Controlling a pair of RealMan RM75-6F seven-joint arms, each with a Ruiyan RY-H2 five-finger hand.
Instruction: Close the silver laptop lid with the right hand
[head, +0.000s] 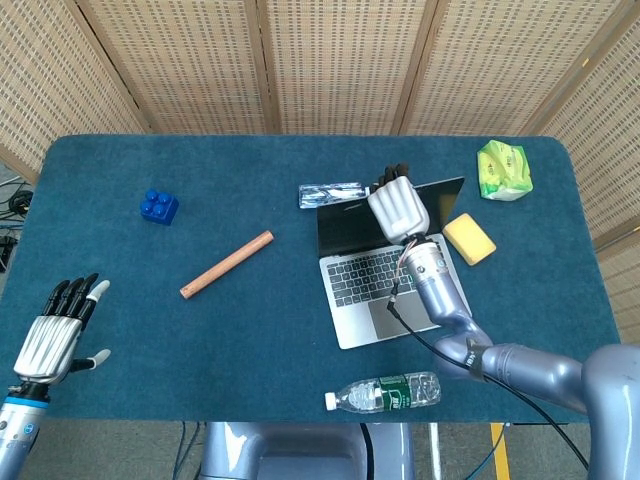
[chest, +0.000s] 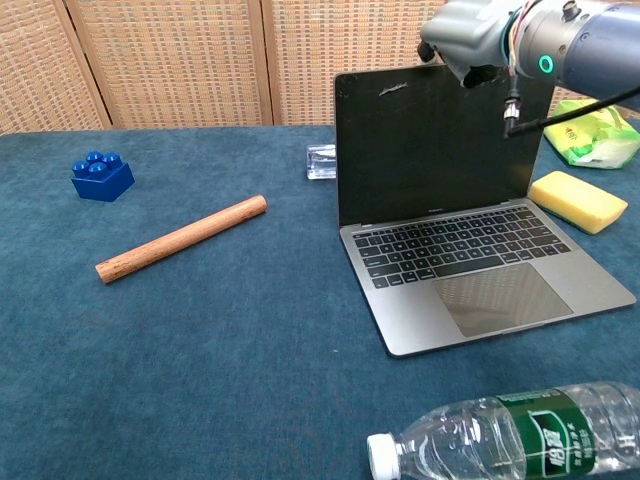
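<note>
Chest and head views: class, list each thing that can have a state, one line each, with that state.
Laptop: open, lid near upright.
Right hand: at the lid's top edge, fingers over it.
Left hand: holds nothing, fingers apart, over the table's near left corner.
Bottle: capped, lying on its side.
Rod: lying flat.
Packet: lying, crumpled.
</note>
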